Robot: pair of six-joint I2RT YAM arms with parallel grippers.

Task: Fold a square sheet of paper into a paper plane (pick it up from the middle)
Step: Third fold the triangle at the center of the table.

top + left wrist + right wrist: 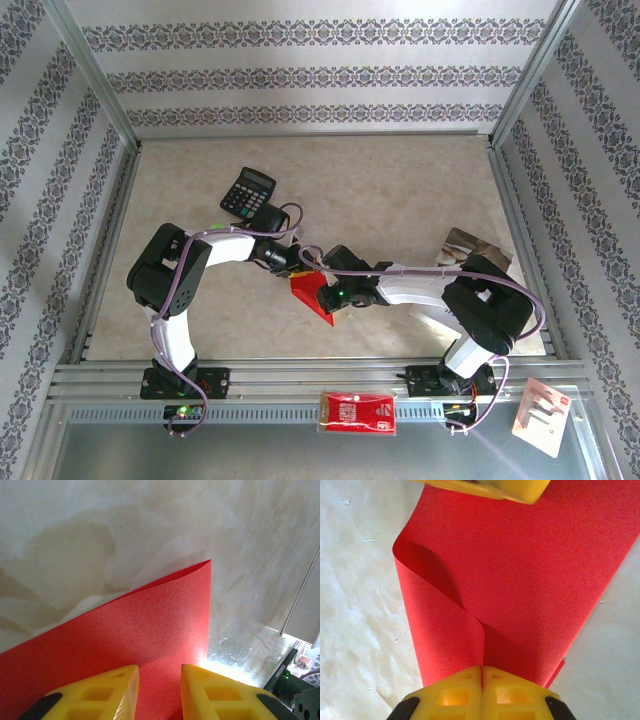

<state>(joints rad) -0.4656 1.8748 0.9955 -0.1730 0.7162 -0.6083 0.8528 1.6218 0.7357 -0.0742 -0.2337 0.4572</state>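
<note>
Though bent and curled out of flat, entered as item one: square sheet of paper [312,297], bright red, lying mid-table toward the near edge, between the two arm ends, well apart from every other item. From the right wrist, sheet [520,580] seen as a broad red band, left side rolled up into a soft loop and drawn down into a crease at the fingers. From the left wrist, sheet [140,645] seen with one corner raised off the table [260,580]

Item two: right jaws, at the end of the right arm [430,285]. Closed tight, yellow fingers [455,695] meeting with no gap, pinching a raised fold of the red sheet at their seam

Item three: left jaws, at the end of the left arm [230,245]. Standing apart, yellow fingers [100,695] either side of a clear gap, red paper visible through it; cannot tell whether touching the paper. One yellow fingertip [485,487] also seen from the right wrist, over the sheet's far edge

Remaining stock:
- black calculator [247,192], far left of the table, just beyond the left arm
- pale glossy sheet [470,245], partly under the right arm
- red-and-white packet [357,411], on the metal ledge between the two bases
- white card [543,417], red mark at one corner, on the same ledge at the right end
</note>
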